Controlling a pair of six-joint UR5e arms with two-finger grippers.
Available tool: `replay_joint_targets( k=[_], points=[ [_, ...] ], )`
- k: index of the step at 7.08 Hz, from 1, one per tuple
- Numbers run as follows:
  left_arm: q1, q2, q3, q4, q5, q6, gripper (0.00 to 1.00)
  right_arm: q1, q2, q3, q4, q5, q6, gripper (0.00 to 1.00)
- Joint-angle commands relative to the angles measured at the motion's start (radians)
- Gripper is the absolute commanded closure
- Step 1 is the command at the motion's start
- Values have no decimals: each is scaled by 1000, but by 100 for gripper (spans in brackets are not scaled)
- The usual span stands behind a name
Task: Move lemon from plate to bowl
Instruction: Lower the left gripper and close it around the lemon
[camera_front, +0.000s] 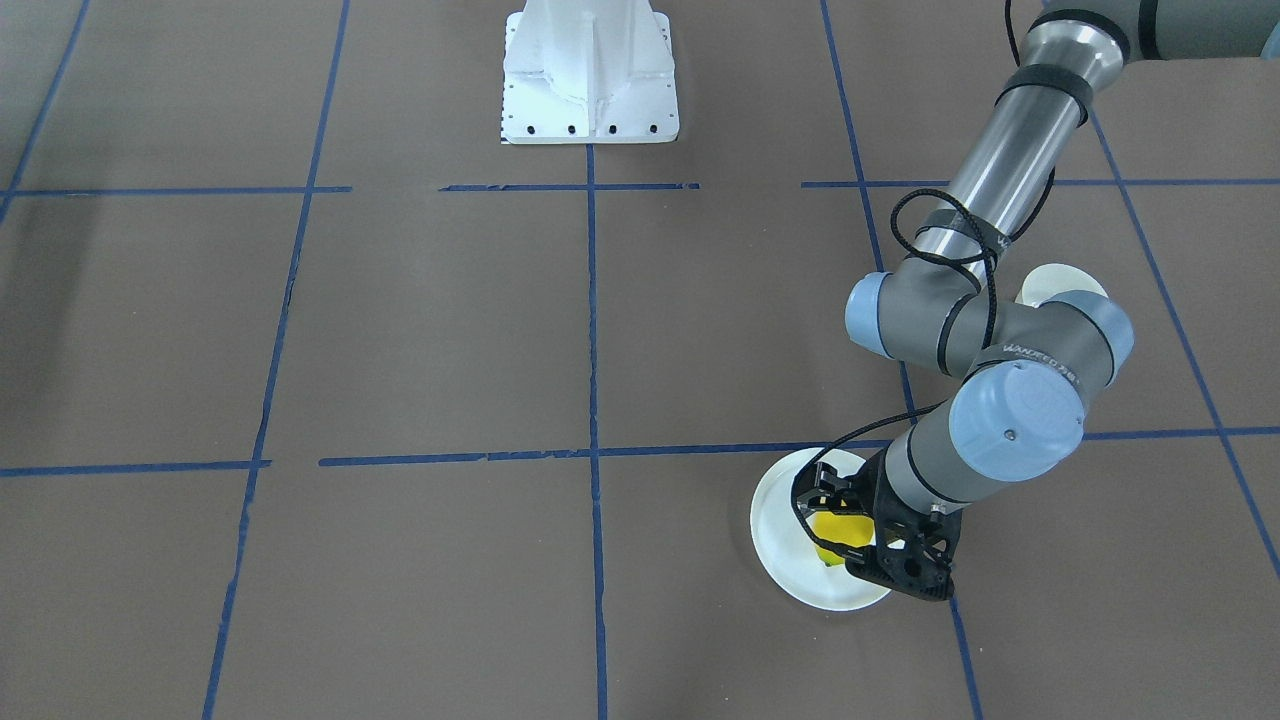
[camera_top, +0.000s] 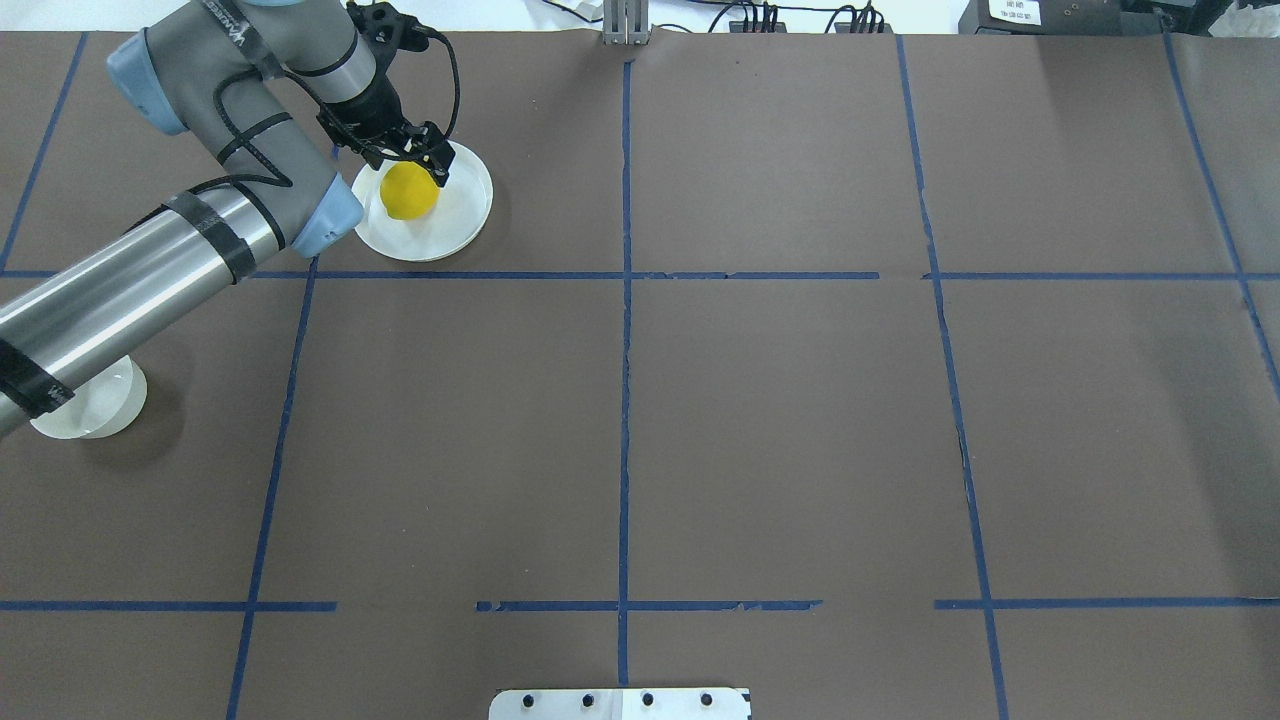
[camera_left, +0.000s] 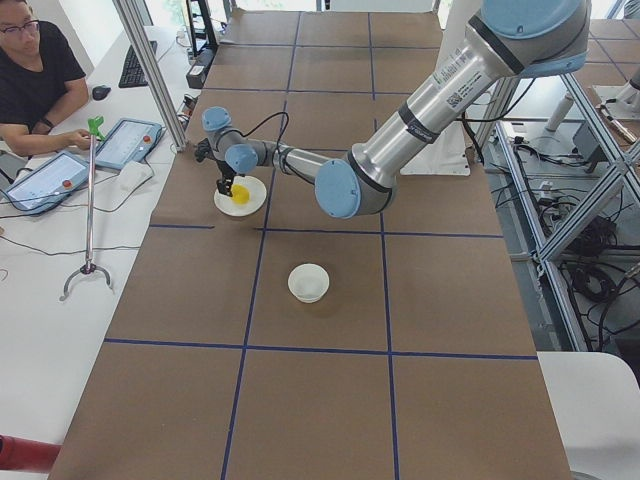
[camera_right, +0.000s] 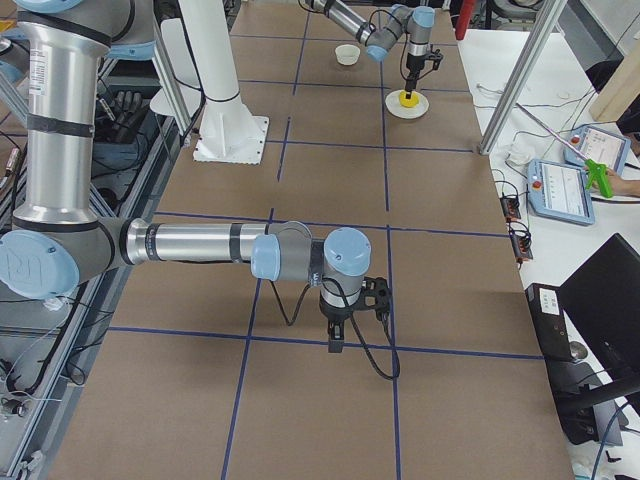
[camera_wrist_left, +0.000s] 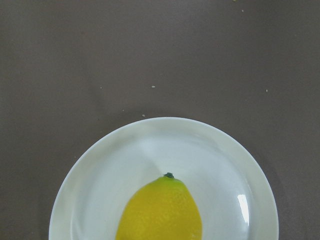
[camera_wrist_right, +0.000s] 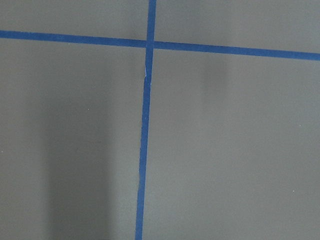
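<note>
- Closest to the robot's base, I see the right gripper (camera_right: 335, 343) only in the side camera. It points straight down over the brown table (camera_top: 800, 420), near a blue tape line (camera_wrist_right: 145, 150). From this view I cannot tell how its jaws stand.
- Further out, on the robot's left side, the bowl (camera_left: 308, 292) stands upright on the table. In the overhead view the forearm of the left arm passes above it and covers a part of it. The bowl is well apart from the plate.
- Further still is the plate (camera_top: 460, 215), flat on the table just beyond a tape line.
- The lemon (camera_top: 408, 190) lies on the plate, a little off its middle toward the robot's left. In the left wrist camera its green tip points to the far rim.
- The left gripper (camera_front: 836, 522) is low over the plate and points down. Its jaws are fully open, wider than the lemon, and still above it. I cannot tell if the pads touch the fruit.
</note>
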Motion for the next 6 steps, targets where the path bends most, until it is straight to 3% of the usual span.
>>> replay_joint_targets(
  k=[1,6],
  points=[
    [10,-1,18,-18,4,-4,0,0,0,0,0,0,0,0],
    [39,1,82,-107,54,-48,0,0,0,0,0,0,0,0]
  ],
)
